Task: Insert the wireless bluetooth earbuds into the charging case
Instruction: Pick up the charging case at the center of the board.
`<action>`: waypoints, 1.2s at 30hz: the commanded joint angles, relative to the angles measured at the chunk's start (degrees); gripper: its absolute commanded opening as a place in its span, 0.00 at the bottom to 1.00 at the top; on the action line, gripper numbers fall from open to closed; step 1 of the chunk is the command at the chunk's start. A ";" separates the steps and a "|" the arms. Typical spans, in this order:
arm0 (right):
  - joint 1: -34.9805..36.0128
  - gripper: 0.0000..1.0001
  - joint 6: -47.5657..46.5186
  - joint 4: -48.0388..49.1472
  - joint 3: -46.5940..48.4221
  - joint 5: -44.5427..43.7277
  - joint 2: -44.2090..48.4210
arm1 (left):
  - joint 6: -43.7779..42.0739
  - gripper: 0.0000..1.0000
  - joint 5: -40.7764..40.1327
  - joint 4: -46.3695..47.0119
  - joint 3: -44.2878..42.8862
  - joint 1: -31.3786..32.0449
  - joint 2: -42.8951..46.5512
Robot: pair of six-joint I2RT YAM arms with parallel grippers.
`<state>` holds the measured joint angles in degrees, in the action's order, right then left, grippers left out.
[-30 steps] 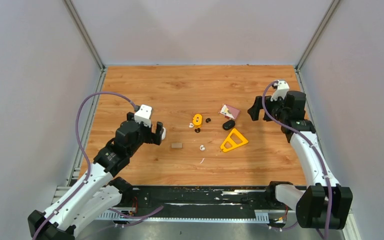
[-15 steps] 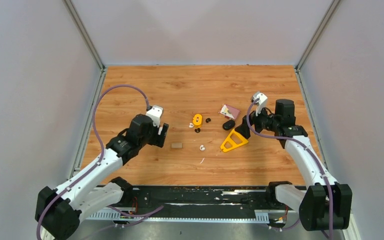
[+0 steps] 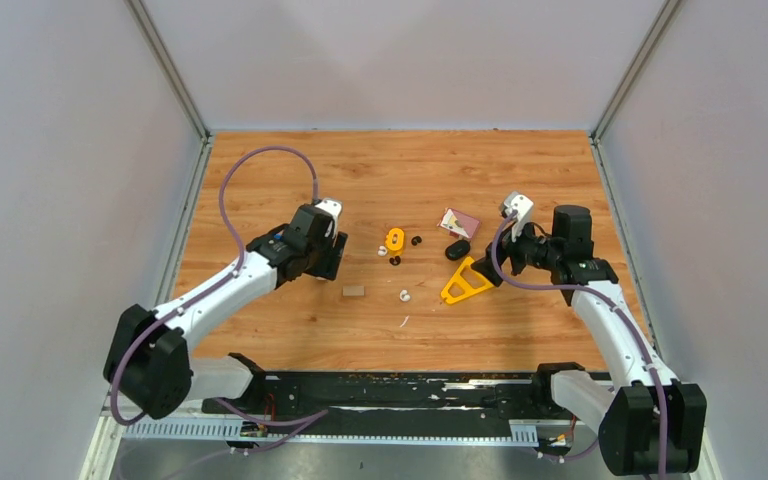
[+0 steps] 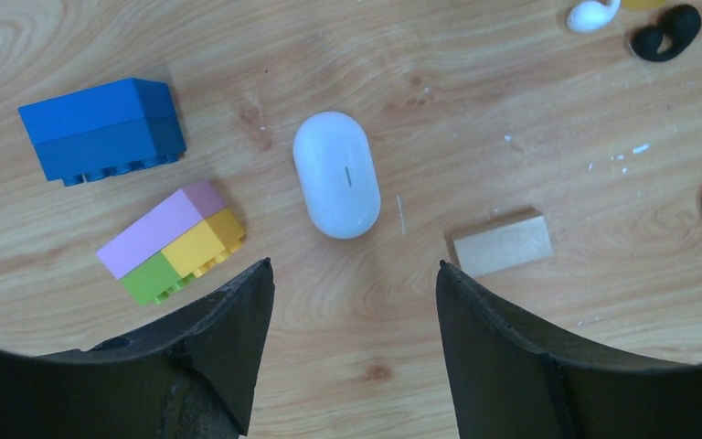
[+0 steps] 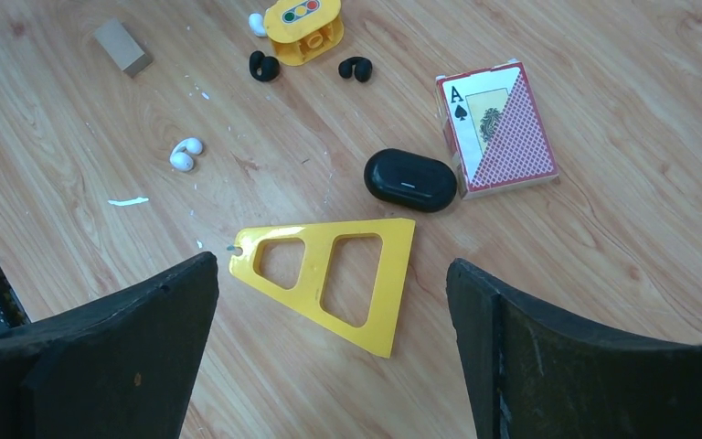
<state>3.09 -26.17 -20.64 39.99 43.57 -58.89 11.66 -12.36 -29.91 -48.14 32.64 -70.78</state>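
The white charging case [image 4: 336,174] lies closed on the wood, just ahead of my open, empty left gripper [image 4: 353,267]; in the top view that gripper [image 3: 332,255] hides it. The black charging case [image 5: 410,180] lies closed beyond the yellow triangle [image 5: 398,274], which sits ahead of my open, empty right gripper [image 5: 332,263], also seen from above [image 3: 485,268]. One white earbud [image 5: 186,154] lies left of the triangle. Two black earbuds [image 5: 263,66] [image 5: 356,68] and another white earbud [image 5: 257,25] lie around a yellow toy [image 5: 304,23].
A tan block [image 4: 501,244] lies right of the white case. A blue brick [image 4: 101,128] and a pastel brick [image 4: 172,240] lie to its left. A card pack [image 5: 496,128] touches the black case. White crumbs dot the table [image 3: 260,170].
My left arm has turned and lowered its gripper over the white case. My right arm has swung in from the back right to the yellow triangle. Nothing on the table has moved.
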 commanded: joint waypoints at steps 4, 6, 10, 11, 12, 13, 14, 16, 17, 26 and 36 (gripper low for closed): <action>0.15 0.95 -3.31 0.06 0.58 0.92 1.37 | 8.10 0.74 -5.41 0.16 -4.76 0.23 -7.26; 0.16 0.95 -3.60 -0.01 0.47 0.67 1.93 | 7.42 0.74 -6.14 -0.59 -6.14 0.23 -9.95; 0.11 0.95 -3.94 -0.47 0.37 0.67 2.77 | 6.52 0.73 -7.84 -0.72 -6.94 0.19 -14.31; 0.14 0.95 -3.97 -0.46 0.28 0.72 2.98 | 6.53 0.73 -7.51 -0.01 -6.78 0.22 -14.86; 0.16 0.95 -4.07 -0.45 0.27 0.72 3.05 | 6.58 0.73 -7.11 0.58 -6.53 0.21 -15.46; 0.15 0.95 -4.16 -0.48 0.27 0.65 3.11 | 6.68 0.73 -6.88 0.95 -6.45 0.22 -16.04; 0.16 0.95 -4.13 -0.52 0.27 0.64 3.05 | 6.63 0.72 -6.39 1.28 -6.37 0.15 -16.66; 0.15 0.95 -4.21 -0.70 0.34 0.64 2.90 | 6.71 0.72 -5.90 1.84 -6.48 0.21 -17.61; 0.16 0.95 -4.26 -0.78 0.35 0.71 2.86 | 6.71 0.72 -5.80 1.99 -6.59 0.20 -18.30; 0.16 0.93 -5.17 -1.07 0.02 1.25 3.89 | 6.73 0.66 -1.44 3.31 -7.71 -1.83 -22.63; 0.33 0.93 -5.71 -1.72 0.42 1.41 2.80 | 6.28 0.59 -0.73 3.40 -7.76 -2.55 -24.27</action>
<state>3.09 -30.37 -22.46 39.99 43.57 -56.21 17.65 -13.98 -27.66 -53.95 30.30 -93.97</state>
